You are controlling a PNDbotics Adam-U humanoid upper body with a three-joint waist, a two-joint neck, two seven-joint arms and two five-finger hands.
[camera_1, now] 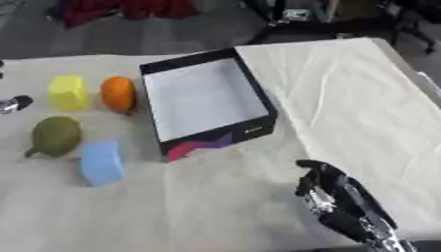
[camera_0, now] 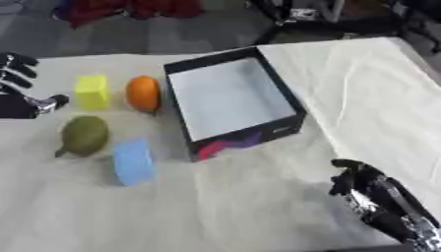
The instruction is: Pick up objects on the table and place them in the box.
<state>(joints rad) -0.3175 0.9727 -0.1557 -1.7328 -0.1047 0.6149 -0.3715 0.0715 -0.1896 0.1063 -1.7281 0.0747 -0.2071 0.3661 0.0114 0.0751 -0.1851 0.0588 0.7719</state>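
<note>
While left hand point(camera_0: 17, 83) hovers, yellow block point(camera_0: 92, 92) lies beside

No words or numbers can be read; the box point(camera_0: 245, 133) front bears only a blurred pink-purple patch and a white mark.

The left hand point(camera_0: 17, 83) was black, with dark segmented fingers and a silver thumb ending in a dark tip. The right hand point(camera_0: 358, 179) was also black, its fingers thick and blocky. Behind it ran a black forearm point(camera_0: 400, 211) with silver metal parts along its inner side and a pale joint near the frame corner.
</note>
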